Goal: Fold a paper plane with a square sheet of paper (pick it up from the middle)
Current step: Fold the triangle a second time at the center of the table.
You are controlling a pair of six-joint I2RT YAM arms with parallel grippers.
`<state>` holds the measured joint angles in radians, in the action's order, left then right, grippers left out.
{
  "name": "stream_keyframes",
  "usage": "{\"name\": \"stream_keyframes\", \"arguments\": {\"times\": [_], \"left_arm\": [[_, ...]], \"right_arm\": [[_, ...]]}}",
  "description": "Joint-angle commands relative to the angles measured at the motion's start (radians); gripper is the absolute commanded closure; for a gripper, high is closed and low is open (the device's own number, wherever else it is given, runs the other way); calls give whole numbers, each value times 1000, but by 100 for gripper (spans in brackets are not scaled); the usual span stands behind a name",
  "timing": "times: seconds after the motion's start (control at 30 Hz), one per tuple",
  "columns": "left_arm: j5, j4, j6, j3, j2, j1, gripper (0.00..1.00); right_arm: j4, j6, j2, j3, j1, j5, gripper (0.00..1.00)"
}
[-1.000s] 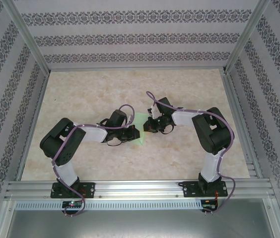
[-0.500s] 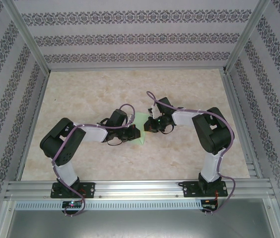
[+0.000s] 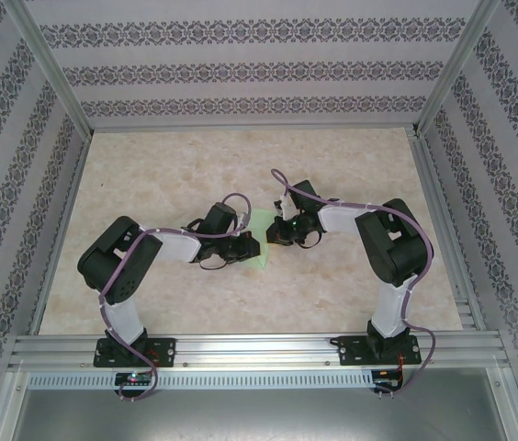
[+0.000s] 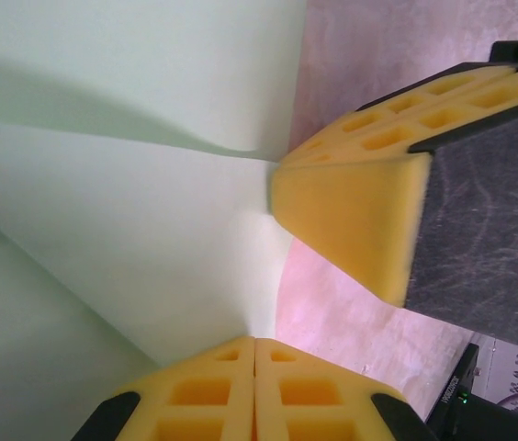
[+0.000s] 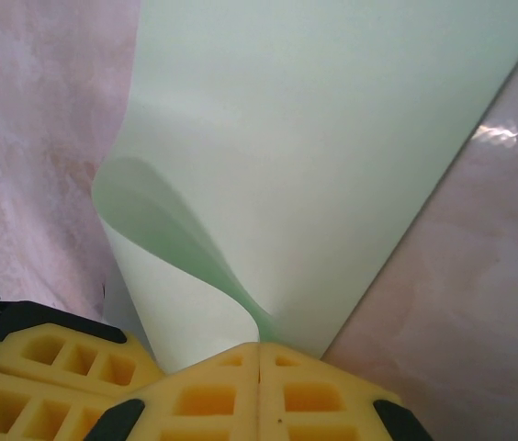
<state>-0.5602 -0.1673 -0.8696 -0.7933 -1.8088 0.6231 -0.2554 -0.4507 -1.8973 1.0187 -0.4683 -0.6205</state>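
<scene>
At left, from above: left arm (image 3: 121, 266) reaching in low over the table (image 3: 149, 165), left hand (image 3: 246, 248) clamped on the square sheet of paper (image 3: 261, 255), pads pressed together over one edge.

At centre, between the two hands: pale green and partly lifted off the table, with a soft ridge rising across it and one edge curling under. Looks very light, thin and floppy. Likely to crease at a touch, slide out of smooth foam, or tear if pulled both ways. Best taken by an edge or corner with a flat pinch, close to the intended fold line.

At right: right hand (image 5: 259, 347) likewise shut on the sheet, gripping the curled edge.

Against a second earlier: left elbow nudged slightly inward, hands and paper otherwise barely changed.
</scene>
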Motion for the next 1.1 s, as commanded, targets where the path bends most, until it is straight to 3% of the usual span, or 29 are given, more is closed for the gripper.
{"name": "stream_keyframes", "arguments": {"times": [0.0,0.8,1.07], "left_arm": [[6,6,11,-27,-14,12,92],[35,55,-3,-26,-44,13,93],[94,169,-2,-51,-59,29,93]], "right_arm": [[-1,1,-9,0,11,18,94],[-16,1,-29,7,12,28,93],[-43,-13,77,8,16,64,80]]}}
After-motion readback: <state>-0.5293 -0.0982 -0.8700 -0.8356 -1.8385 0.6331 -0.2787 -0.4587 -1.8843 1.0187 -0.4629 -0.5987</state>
